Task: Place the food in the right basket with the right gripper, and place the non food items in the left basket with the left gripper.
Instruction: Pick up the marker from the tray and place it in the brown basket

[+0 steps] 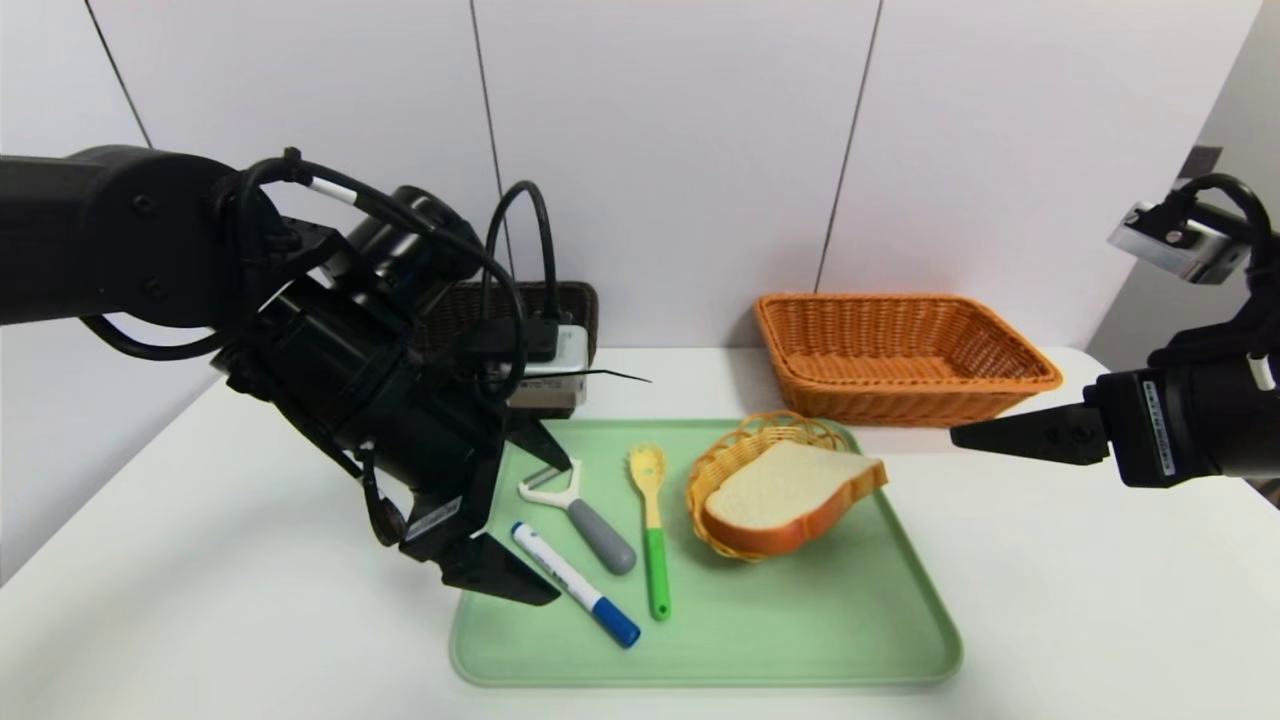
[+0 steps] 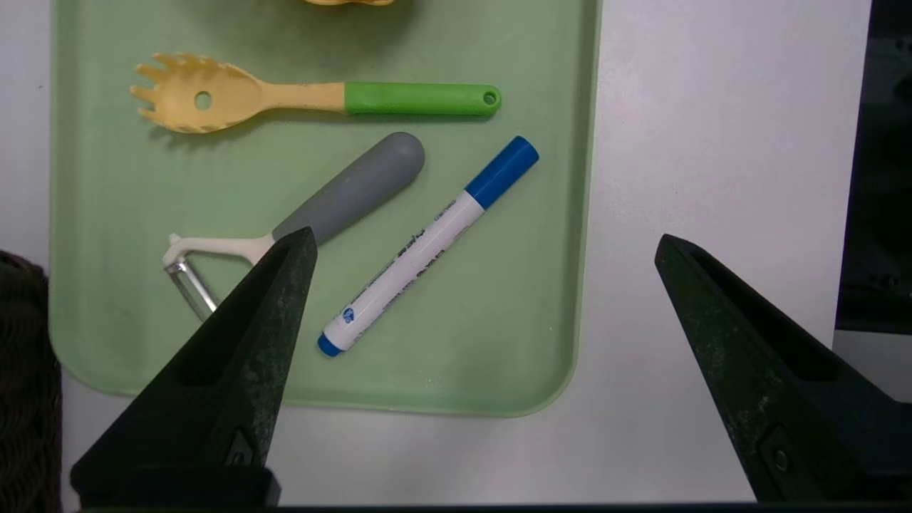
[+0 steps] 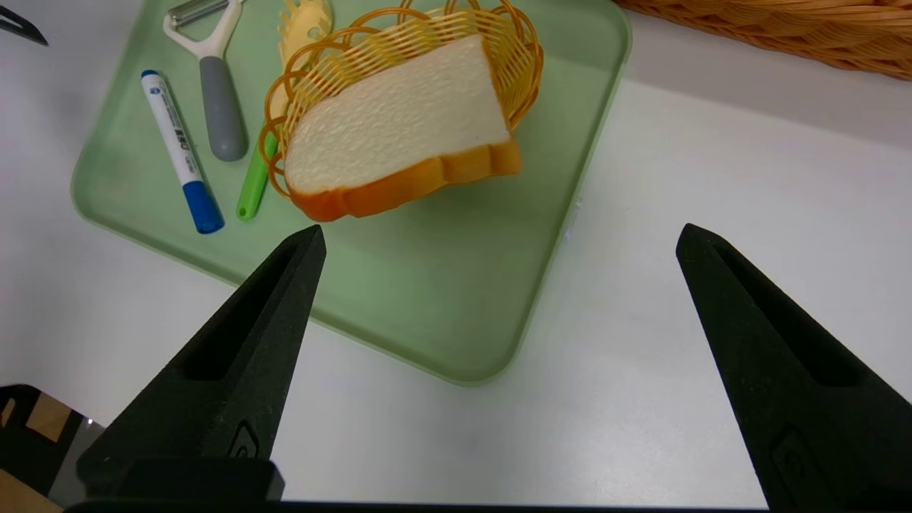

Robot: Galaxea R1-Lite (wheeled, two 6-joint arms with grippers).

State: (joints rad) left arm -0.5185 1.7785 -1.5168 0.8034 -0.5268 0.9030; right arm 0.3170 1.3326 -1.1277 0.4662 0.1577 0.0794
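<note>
While nothing has been sorted yet, the head view shows the left gripper (image 1: 520,510) hanging with its fingers spread wide over the near-left edge of the green tray (image 1: 800,640), one finger beside the peeler (image 1: 580,505) and the other just beside the white end of the marker (image 1: 575,583); that stance suits a first pick among the non-food items, which also include the pasta spoon (image 1: 652,530) lying beyond the marker from those fingers. Behind the arm sits the dark left basket (image 1: 570,300), mostly hidden, where these items belong. The right gripper (image 1: 1010,437) waits at the tray's far-right side, apart from the bread slice (image 1: 790,495), which leans in a small wicker basket (image 1: 715,470); the orange right basket (image 1: 900,350) stands just behind it, a short carry for the food. From the left wrist view, the fingers stand wide apart and empty: the marker (image 2: 427,246) lies between them, nearer the finger that overlaps the peeler (image 2: 299,221), and the other finger hangs over bare table outside the tray rim (image 2: 581,214), so the gripper probably needs to shift before closing. From the right wrist view, the right gripper (image 3: 499,235) is likewise spread wide and holds nothing, with the bread slice (image 3: 399,142) ahead of its tips and the tray corner between them, apparently parked until its turn.
</note>
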